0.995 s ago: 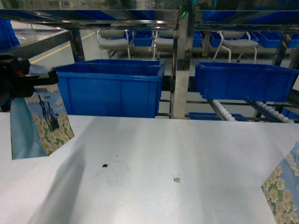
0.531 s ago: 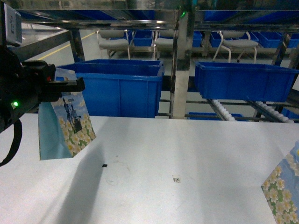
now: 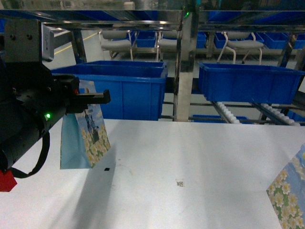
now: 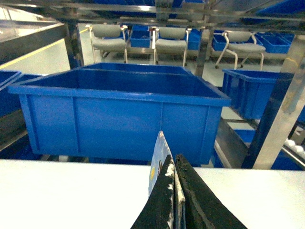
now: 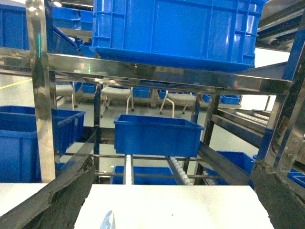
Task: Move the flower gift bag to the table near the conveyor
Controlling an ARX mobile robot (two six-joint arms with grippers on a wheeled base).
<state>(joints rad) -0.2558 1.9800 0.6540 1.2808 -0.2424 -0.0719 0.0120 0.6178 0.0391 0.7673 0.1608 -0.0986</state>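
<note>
The flower gift bag (image 3: 85, 143), pale blue with white flowers and a castle print, hangs at the left over the white table (image 3: 200, 152). My left gripper (image 3: 99, 98) is shut on its top edge. In the left wrist view the black fingers (image 4: 167, 191) pinch the bag's rim (image 4: 159, 155) between them. Whether the bag's bottom touches the tabletop I cannot tell. My right gripper (image 5: 172, 169) stands wide open, facing the conveyor's white rollers (image 5: 177, 168), with nothing between its fingers. A second flowered bag (image 3: 288, 195) shows at the lower right edge.
Behind the table stands the steel conveyor rack (image 3: 183, 71) with roller rows (image 3: 228, 113) and large blue bins (image 3: 119, 90) (image 3: 248, 81). A black speck (image 3: 106, 169) and a small code sticker (image 3: 179, 183) lie on the tabletop. Chairs stand beyond the rack.
My left arm has carried the gift bag to the right, from the table's left edge toward the black speck. The bag at the lower right has not moved.
</note>
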